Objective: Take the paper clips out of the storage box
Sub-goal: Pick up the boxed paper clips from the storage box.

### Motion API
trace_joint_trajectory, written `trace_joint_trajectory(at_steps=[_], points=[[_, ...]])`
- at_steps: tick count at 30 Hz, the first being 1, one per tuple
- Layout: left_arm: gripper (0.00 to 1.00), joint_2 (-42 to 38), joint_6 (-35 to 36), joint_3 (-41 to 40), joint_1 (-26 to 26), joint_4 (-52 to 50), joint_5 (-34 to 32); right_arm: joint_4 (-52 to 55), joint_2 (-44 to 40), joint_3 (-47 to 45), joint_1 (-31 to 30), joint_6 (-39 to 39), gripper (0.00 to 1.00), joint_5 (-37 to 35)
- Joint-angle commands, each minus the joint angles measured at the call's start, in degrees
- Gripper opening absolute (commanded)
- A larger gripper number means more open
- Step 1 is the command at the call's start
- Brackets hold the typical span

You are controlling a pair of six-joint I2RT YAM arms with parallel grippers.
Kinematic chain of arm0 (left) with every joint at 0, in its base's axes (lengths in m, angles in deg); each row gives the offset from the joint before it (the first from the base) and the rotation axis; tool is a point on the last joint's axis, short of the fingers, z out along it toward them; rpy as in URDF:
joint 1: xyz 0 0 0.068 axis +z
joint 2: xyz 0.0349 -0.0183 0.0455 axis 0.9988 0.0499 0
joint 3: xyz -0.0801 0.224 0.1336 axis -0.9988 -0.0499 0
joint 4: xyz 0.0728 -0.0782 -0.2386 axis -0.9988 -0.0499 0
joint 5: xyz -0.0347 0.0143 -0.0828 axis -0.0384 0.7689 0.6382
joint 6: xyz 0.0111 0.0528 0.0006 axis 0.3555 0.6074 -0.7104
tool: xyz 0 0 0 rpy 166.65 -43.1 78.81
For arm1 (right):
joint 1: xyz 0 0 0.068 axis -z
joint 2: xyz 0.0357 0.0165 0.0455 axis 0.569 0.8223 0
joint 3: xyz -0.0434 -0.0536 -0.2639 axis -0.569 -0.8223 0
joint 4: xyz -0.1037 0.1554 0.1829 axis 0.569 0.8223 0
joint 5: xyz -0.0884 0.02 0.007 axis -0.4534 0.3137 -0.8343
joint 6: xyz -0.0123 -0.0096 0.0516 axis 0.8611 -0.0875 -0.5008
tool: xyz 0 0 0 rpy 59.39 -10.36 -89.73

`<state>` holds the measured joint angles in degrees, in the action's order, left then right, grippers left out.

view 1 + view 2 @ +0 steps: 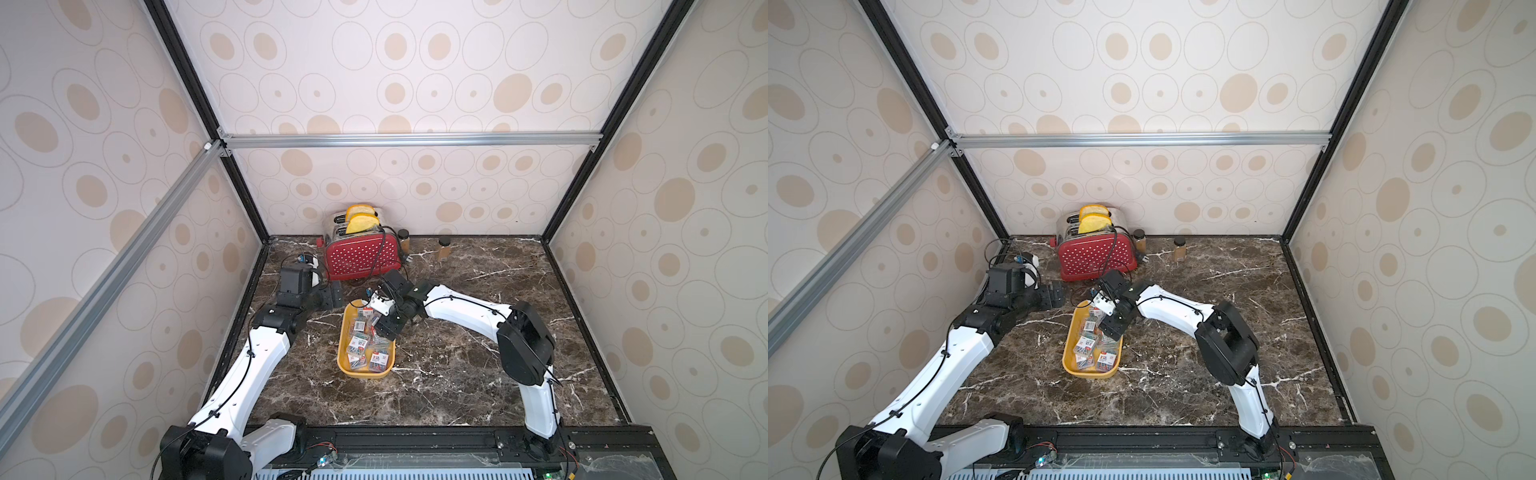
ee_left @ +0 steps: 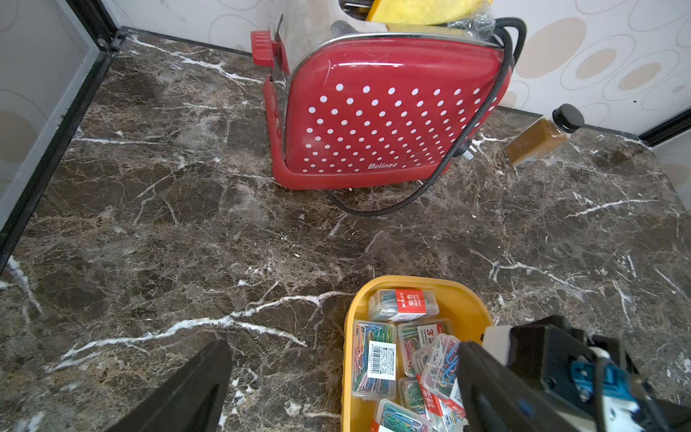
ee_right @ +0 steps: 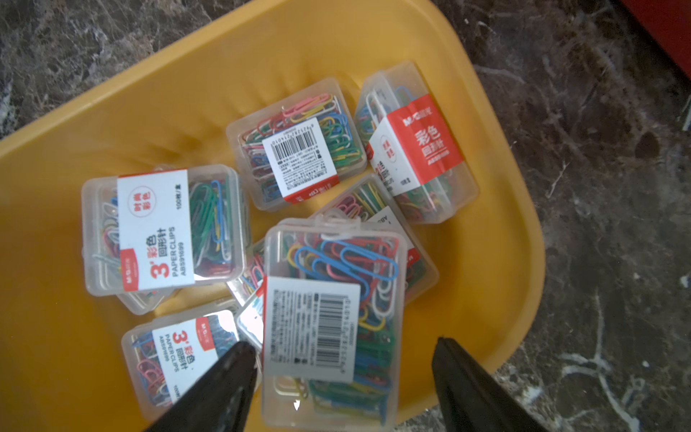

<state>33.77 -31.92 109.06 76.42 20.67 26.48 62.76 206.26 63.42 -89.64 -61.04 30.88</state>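
The mustard-yellow storage box (image 1: 345, 365) (image 1: 1068, 361) lies mid-table with several clear cases of paper clips (image 1: 360, 347) (image 1: 1087, 345) piled in it. My right gripper (image 1: 384, 328) (image 3: 343, 346) reaches down into the box's far half and is open. Its fingers straddle a barcode-labelled case (image 3: 332, 299) that lies on top of the pile. One finger is against the case's side; the other stands apart from it, inside the box wall (image 3: 523, 224). My left gripper (image 1: 334, 297) (image 2: 346, 392) hovers wide open just left of the box's far end (image 2: 351, 329), holding nothing.
A red white-dotted toaster (image 1: 361, 257) (image 2: 389, 119) with yellow bread slices stands at the back wall. Its black cord (image 2: 377, 211) trails onto the marble. Two brown jars (image 1: 444, 248) (image 1: 403, 240) stand to its right. Enclosure walls close the left, back and right sides.
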Motion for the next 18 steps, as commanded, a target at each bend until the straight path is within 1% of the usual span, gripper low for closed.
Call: trace_joint_trajectory(at_steps=[1, 4, 7, 9, 15, 18], points=[[0.97, -1.3, -0.9, -0.2, -0.1, -0.3, 0.2, 1.4, 1.8, 0.4, -0.3, -0.1, 0.81, 0.6], [0.97, -1.4, -1.0, -0.4, -0.1, -0.3, 0.2, 1.5, 2.4, 0.7, -0.4, -0.2, 0.81, 0.9], [0.97, -1.8, -1.0, -0.5, -0.1, -0.3, 0.0, 1.4, 2.7, 0.8, -0.4, -0.1, 0.77, 1.1], [0.96, -2.0, -1.0, -0.6, -0.1, -0.3, -0.2, 1.6, 2.8, 0.9, -0.4, 0.0, 0.71, 1.2], [0.96, -2.7, -0.7, -0.6, -0.1, -0.6, -0.4, 2.6, 2.1, 1.3, -0.4, 0.2, 0.45, 1.2], [0.95, -3.5, -0.2, -0.2, -0.1, -0.7, 0.0, 3.8, 0.2, 2.1, -0.3, -0.1, 0.43, 1.0]])
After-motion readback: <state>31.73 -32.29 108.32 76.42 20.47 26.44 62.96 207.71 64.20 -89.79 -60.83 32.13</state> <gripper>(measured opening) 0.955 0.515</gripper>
